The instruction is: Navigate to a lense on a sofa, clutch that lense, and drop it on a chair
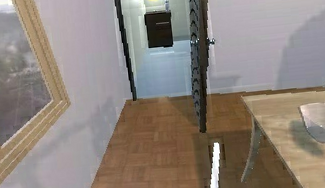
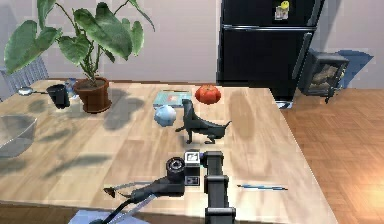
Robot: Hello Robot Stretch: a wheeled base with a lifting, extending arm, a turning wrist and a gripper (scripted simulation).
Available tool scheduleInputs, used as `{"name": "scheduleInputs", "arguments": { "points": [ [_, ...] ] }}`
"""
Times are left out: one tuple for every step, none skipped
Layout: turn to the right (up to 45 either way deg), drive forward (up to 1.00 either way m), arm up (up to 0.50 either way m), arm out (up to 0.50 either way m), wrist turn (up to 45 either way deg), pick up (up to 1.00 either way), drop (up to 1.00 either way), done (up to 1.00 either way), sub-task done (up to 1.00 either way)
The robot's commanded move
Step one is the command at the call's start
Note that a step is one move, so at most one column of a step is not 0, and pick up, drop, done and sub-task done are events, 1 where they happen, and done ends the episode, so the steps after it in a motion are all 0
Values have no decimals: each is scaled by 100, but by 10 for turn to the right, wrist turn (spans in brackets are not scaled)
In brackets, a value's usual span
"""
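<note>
Facing the open doorway (image 1: 162, 57), the robot likely kept its gripper (image 2: 120, 192) low over the wooden table (image 2: 270, 130) for travel, though whether it held anything could not be told.

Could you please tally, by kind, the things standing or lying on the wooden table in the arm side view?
Potted plant: 1
Dark cup: 1
Glass bowl: 1
Dark animal statue: 1
Red-orange round thing: 1
Pale blue flat thing: 1
Pale blue ball: 1
Thin blue pen-like stick: 1
Metal spoon: 1
Total: 9 that I can make out.
</note>
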Motion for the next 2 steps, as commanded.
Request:
{"name": "scheduleInputs", "arguments": {
  "points": [
    [0, 0, 0, -8, 0, 0, 0, 0, 0],
    [0, 0, 0, 0, 0, 0, 0, 100, 0]
  ]
}}
